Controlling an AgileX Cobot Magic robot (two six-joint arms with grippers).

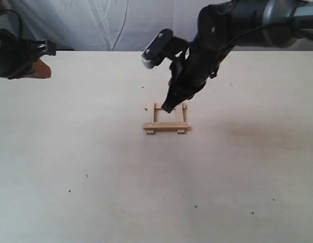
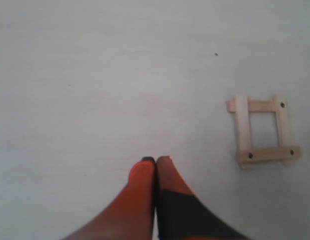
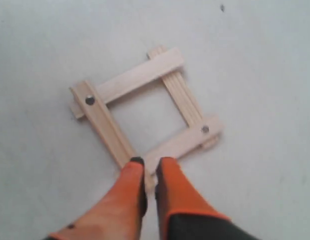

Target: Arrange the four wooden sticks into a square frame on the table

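- The four wooden sticks: pale, flat strips of similar length, lying flat and crossed at the corners; small dark holes show near some ends.
- The square frame: small, open, all four sides in place, with the ends sticking out slightly.
- The worktop: cream, flat, a few dark specks; the frame lies near its middle.

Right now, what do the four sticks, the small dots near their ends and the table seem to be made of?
The four sticks: pale bare-looking wood, matte, with faint grain lines. The dots: grey with a glint, perhaps metal pins, perhaps holes; I cannot tell. The table: smooth, matte, off-white; maybe laminate or paint, not certain.
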